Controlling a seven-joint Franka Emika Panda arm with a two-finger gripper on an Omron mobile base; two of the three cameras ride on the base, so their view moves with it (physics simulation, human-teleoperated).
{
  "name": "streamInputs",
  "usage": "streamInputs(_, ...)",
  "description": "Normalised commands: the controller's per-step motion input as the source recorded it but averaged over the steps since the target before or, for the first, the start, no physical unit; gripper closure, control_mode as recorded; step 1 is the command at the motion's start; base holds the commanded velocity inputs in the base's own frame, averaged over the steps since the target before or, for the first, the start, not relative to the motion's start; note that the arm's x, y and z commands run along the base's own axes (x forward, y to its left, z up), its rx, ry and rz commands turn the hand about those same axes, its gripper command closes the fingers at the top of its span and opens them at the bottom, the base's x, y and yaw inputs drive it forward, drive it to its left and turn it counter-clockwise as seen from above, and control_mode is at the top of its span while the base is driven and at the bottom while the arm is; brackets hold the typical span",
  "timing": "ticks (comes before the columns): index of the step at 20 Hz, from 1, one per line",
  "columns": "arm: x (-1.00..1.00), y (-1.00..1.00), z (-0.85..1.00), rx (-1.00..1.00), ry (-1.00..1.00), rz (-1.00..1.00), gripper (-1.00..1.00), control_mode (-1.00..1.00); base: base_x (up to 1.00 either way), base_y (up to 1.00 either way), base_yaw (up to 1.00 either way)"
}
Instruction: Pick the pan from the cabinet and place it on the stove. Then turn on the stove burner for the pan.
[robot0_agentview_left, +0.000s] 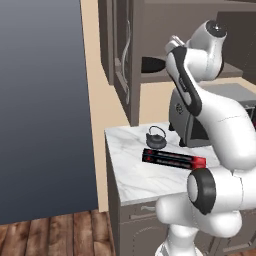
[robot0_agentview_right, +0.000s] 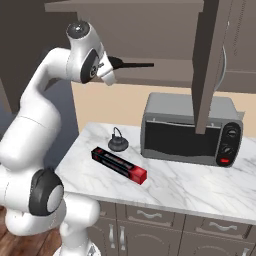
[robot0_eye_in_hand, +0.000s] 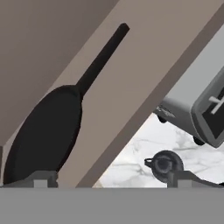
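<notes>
**Gripper raised at the open cabinet, pan on its shelf**

In the left base view, the tall dark grey-brown wooden cabinet with long curved silver handles stands open at the far left above the white marble table. The wide, round, matte-black frying pan lies on the cabinet's shelf, partly hidden behind the white arm. On the table, a small black teapot with a loop handle sits just behind a long black box with a red end; right of them stands a grey toaster oven with a dark glass door.

In the right base view, the pan's straight handle points right along the shelf, just beside the robot's hand. Teapot and box lie left of the toaster oven, close beside it.

In the hand view, the pan fills the left side, its handle running up and to the right. The two-finger gripper shows its two tips spread wide, with nothing between them; the left fingertip sits at the pan's near rim, though I cannot tell if it touches.
</notes>
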Motion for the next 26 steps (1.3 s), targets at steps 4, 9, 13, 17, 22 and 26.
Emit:
streamInputs(4, 0.66, -0.19, 0.0, 0.0, 0.08, -0.01, -1.0, -1.0, 0.0, 0.0, 0.0)
streamInputs(9, 0.65, -0.24, 0.0, 0.0, 0.07, 0.0, -1.0, -1.0, 0.0, 0.0, 0.0)
streamInputs(13, 0.58, -0.26, 0.0, 0.0, 0.04, 0.0, -1.0, -1.0, 0.0, 0.0, 0.0)
streamInputs(17, 0.42, -0.12, -0.03, 0.0, 0.01, 0.0, -1.0, -1.0, 0.0, 0.0, 0.0)
streamInputs(22, 0.37, -0.05, -0.01, 0.0, 0.0, -0.01, -1.0, -1.0, 0.0, 0.0, 0.0)
streamInputs(26, 0.21, -0.06, -0.01, -0.01, -0.03, -0.03, -1.0, -1.0, 0.0, 0.0, 0.0)
